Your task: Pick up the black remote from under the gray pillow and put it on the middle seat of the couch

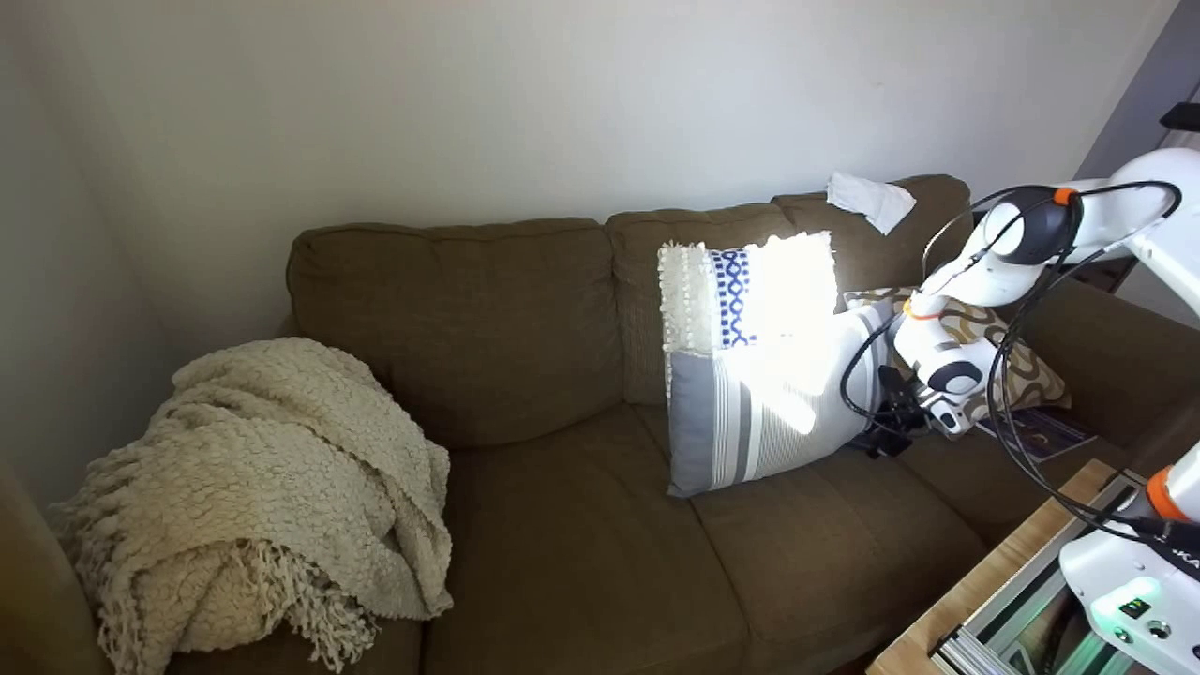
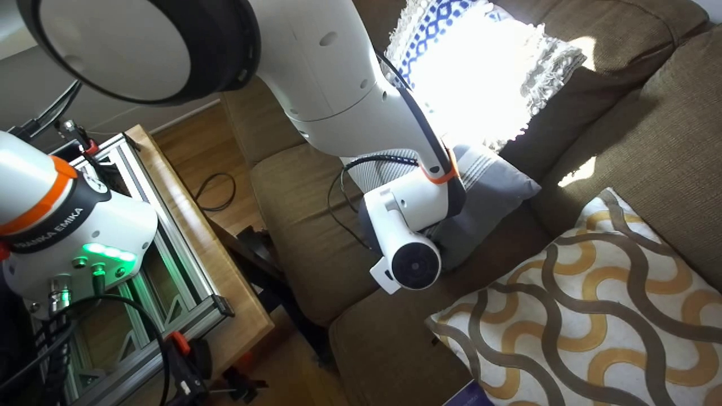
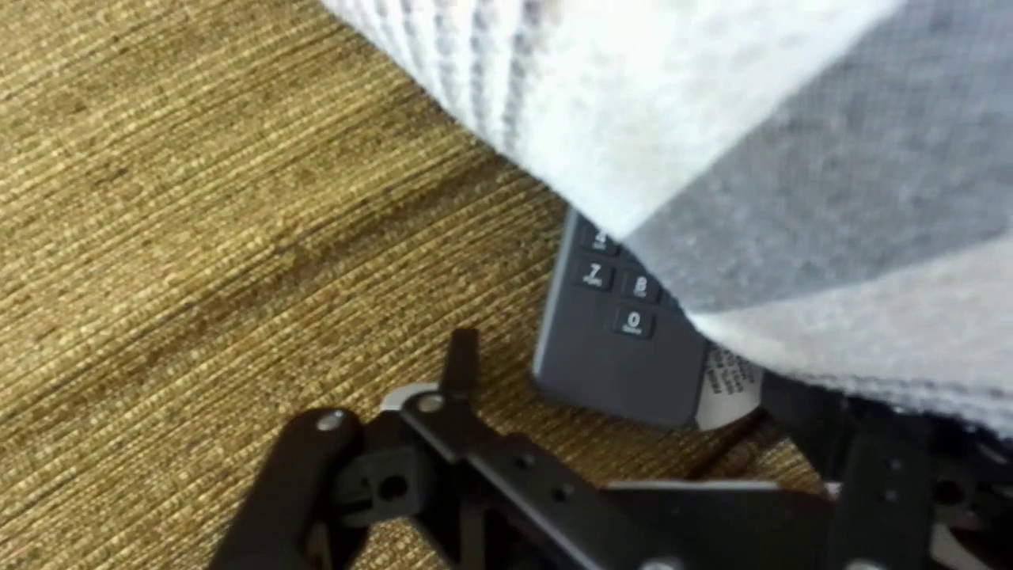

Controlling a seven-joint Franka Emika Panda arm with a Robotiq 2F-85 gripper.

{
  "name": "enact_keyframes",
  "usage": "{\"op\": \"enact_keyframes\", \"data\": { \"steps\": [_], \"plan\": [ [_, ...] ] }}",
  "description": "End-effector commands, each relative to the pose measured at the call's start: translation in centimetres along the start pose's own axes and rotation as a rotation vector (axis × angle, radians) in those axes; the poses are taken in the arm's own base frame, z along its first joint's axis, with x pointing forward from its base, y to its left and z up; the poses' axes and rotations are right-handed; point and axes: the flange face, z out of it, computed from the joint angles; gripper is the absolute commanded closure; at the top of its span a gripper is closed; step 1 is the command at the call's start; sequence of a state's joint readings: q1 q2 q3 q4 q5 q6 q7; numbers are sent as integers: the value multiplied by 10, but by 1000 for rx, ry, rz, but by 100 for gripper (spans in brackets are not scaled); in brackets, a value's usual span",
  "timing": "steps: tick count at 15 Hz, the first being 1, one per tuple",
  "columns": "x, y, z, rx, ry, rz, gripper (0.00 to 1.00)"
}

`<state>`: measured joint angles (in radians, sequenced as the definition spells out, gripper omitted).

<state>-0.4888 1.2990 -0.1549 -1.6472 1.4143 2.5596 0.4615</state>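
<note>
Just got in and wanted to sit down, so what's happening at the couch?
A robot arm is stretched over the couch, apparently to fetch the black remote. In the wrist view, one end of the remote shows from under the gray striped pillow, which covers the rest. The tool stands open, its fingers on either side of that end; the pillow partly hides one, so I can't tell if it touches. The remote is not yet lifted.

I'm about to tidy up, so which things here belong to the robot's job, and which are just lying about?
Part of the job:
gripper
black remote
gray striped pillow, partly covering it
middle seat, the destination
couch

Just lying about:
blue-and-white pillow
swirl-patterned pillow
cream blanket
white cloth
flat purple item
</note>
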Motion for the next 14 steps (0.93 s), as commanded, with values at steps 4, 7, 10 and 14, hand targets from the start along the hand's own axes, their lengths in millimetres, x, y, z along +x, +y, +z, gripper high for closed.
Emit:
{"op": "enact_keyframes", "data": {
  "steps": [4,7,10,14],
  "plan": [
    [1,-8,15,34,-94,18,54],
    [4,-8,12,28,-90,18,73],
    [7,-10,2,25,-66,7,75],
    [10,-6,-10,-28,-3,-33,75]
  ]
}}
